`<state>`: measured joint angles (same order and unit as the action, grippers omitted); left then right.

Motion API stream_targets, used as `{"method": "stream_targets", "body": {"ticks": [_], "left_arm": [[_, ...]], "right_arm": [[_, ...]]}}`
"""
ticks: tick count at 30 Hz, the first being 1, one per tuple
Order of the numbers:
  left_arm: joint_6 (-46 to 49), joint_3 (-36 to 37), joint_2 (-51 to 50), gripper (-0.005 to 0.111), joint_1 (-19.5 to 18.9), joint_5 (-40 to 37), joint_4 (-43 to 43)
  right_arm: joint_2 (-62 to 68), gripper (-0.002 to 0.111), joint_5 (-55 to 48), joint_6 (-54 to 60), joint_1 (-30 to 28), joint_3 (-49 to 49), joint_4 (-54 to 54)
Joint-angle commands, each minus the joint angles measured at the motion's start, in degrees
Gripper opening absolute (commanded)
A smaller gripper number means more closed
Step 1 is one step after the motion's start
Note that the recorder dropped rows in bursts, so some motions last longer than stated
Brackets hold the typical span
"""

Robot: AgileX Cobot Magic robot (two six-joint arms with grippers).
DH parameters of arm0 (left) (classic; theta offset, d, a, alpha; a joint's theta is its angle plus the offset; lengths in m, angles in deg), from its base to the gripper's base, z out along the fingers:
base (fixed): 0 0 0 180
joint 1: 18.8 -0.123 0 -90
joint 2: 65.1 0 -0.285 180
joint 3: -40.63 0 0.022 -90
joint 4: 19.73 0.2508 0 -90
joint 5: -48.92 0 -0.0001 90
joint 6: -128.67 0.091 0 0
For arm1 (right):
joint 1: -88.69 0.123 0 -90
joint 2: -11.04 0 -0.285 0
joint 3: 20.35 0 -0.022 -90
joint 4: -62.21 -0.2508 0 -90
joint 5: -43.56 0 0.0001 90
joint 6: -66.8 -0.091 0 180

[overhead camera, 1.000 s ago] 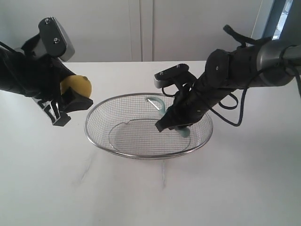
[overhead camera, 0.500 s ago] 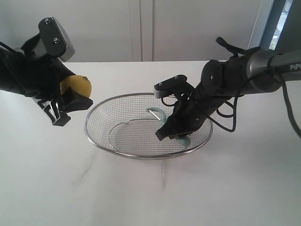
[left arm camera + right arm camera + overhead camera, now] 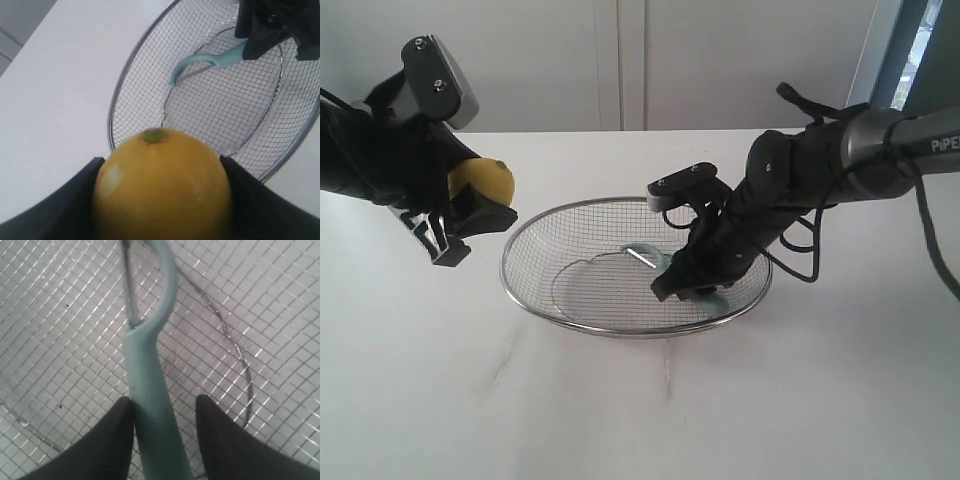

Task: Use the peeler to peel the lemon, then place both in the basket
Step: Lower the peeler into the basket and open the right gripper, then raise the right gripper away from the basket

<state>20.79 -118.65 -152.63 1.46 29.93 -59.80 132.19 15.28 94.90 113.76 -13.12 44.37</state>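
Dropping off the slim teal-handled peeler (image 3: 150, 380) in the silver wire-mesh basket (image 3: 535, 270): right gripper (image 3: 164, 407) sits slackened around its handle. Left gripper (image 3: 161, 170), clamping the oval yellow lemon (image 3: 483, 181), likely delivers next.

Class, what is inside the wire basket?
The peeler lies in the basket. The right gripper, jaws open around the handle, reaches in too and covers the handle's middle. The lemon is outside.

Black arms (image 3: 800, 185) with grey camera housings (image 3: 438, 80), looping black cable (image 3: 931, 238).
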Motion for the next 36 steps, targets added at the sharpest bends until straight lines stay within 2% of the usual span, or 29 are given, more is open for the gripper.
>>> {"method": "stream_targets", "body": {"ticks": [1,12,19,22,30,36], "left_arm": [[-0.2,-0.1,0.3,0.0,-0.1,0.1,-0.9],[-0.2,-0.1,0.3,0.0,-0.1,0.1,-0.9],[-0.2,-0.1,0.3,0.0,-0.1,0.1,-0.9],[-0.3,-0.1,0.3,0.0,-0.1,-0.1,-0.9],[-0.3,-0.1,0.3,0.0,-0.1,-2.0,-0.9],[-0.4,-0.1,0.3,0.0,-0.1,-5.2,-4.5]], "right_arm": [[-2.2,0.045,-0.2,0.2,0.0,-0.2,-0.1],[-13.9,0.046,0.4,0.2,0.0,-0.2,0.5],[-25.0,0.043,-6.7,0.2,0.0,-0.2,7.3],[-29.1,0.036,-12.8,-1.0,0.0,-0.2,9.0],[-37.5,0.0,-27.6,-9.0,-1.7,1.7,16.4],[-45.0,0.0,-32.9,-9.3,-3.9,6.9,16.6]]}}
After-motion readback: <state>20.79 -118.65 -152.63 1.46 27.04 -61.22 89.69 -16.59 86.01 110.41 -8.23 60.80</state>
